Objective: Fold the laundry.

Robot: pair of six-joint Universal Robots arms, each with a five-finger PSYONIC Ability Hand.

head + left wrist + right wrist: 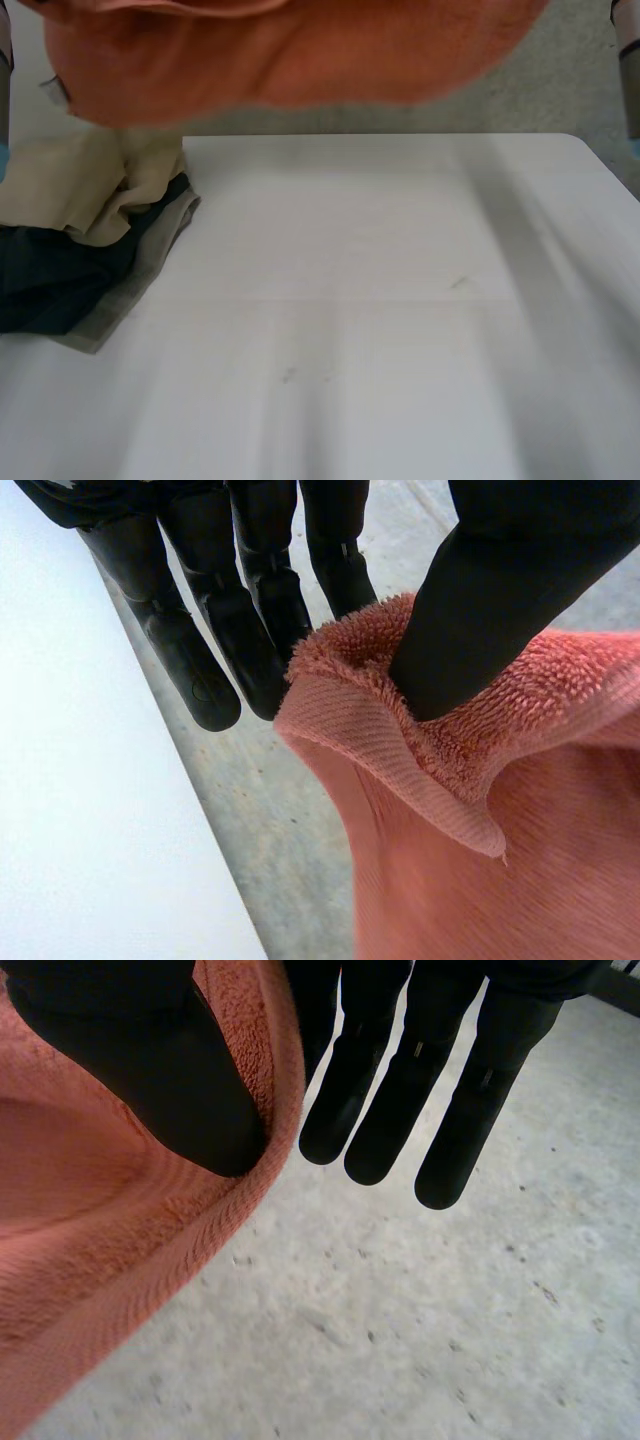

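Note:
An orange terry towel (290,50) hangs in the air above the far edge of the white table (380,300), stretched across the top of the head view. My left hand (230,630) is shut on one corner of the towel (500,860), with the thumb pressing the hem against the fingers. My right hand (400,1110) pinches the towel's hemmed edge (100,1220) between its thumb and the nearest finger; its other fingers reach straight past the cloth. Both hands are up off the table.
A pile of laundry lies at the table's left: a beige cloth (70,185) on top, a dark garment (50,280) and a grey cloth (140,280) below. Grey speckled floor (560,90) lies beyond the far edge.

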